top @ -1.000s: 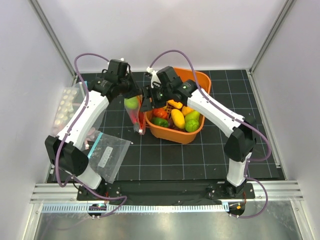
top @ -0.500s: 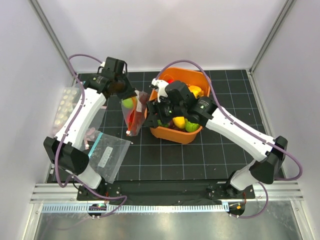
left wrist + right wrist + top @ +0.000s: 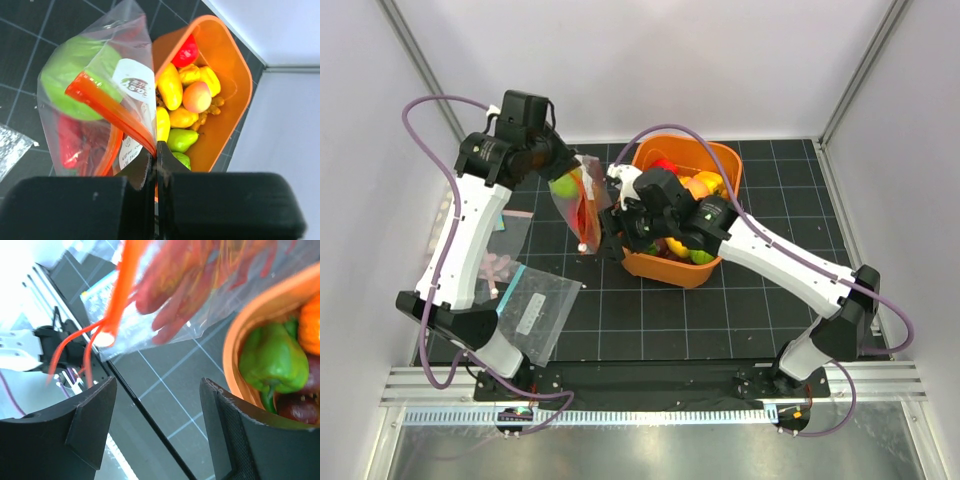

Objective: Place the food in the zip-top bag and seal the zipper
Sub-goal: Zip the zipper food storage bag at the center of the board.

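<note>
Left wrist view: the left gripper (image 3: 155,151) was clamped on the zipper (image 3: 107,107), holding the zip-top bag (image 3: 127,47) aloft, left of the orange basket (image 3: 235,100). The lobster (image 3: 75,145) and green fruit (image 3: 65,80) sat inside the bag. The right gripper (image 3: 157,400) gaped beside the bag, probably ready to seal it.

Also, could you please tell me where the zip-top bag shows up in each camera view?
Top external: zip-top bag hangs upper left of centre, beside the orange basket.
Left wrist: zip-top bag fills the left half; orange basket to its right.
Right wrist: zip-top bag, blurred, along the top; orange basket at the right edge.
Shared landmark: the orange basket.
</note>
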